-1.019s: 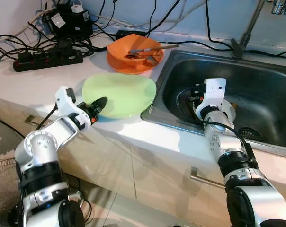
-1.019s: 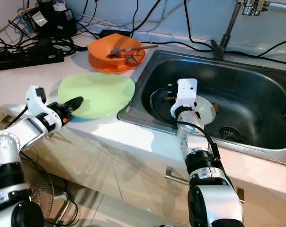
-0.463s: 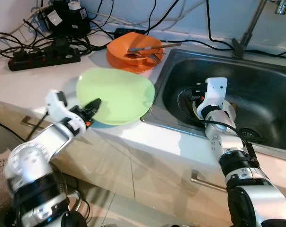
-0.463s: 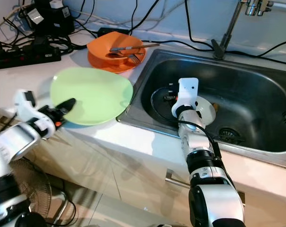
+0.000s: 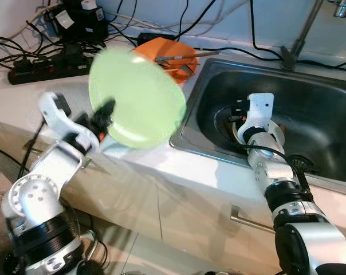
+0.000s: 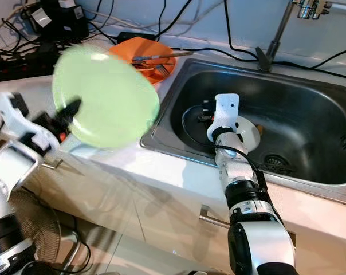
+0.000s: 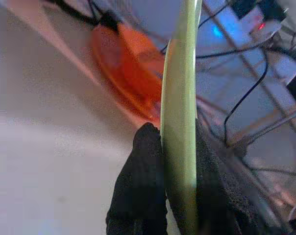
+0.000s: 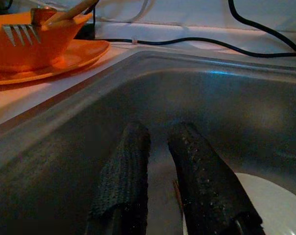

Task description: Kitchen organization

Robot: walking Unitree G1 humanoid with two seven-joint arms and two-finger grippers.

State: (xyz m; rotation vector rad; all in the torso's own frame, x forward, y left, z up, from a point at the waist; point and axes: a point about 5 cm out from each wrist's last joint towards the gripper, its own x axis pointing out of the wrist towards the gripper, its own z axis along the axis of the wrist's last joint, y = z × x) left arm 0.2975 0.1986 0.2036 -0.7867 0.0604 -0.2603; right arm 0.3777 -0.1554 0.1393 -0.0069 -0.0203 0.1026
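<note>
Beside the sink (image 5: pixel 310 86), above the white worktop (image 5: pixel 161 163), the left tool (image 5: pixel 102 117) is clamped on the rim of the green plate (image 5: pixel 136 97), one black finger on each face. That plate is lifted clear of the worktop and tilted steeply, its far edge overlapping the orange bowl (image 5: pixel 176 60) that stands at the sink's far-left corner. A fork (image 8: pixel 20 33) and another utensil lie in that bowl, which sits on an orange plate (image 8: pixel 64 58). Down inside the sink, the right tool (image 8: pixel 160 161) hangs with its fingers (image 8: pixel 126 166) a narrow gap apart, gripping nothing, just over a white plate (image 8: pixel 265 205) on the basin floor. Cables and a power strip (image 5: pixel 38 63) lie on the worktop left of the bowl.
</note>
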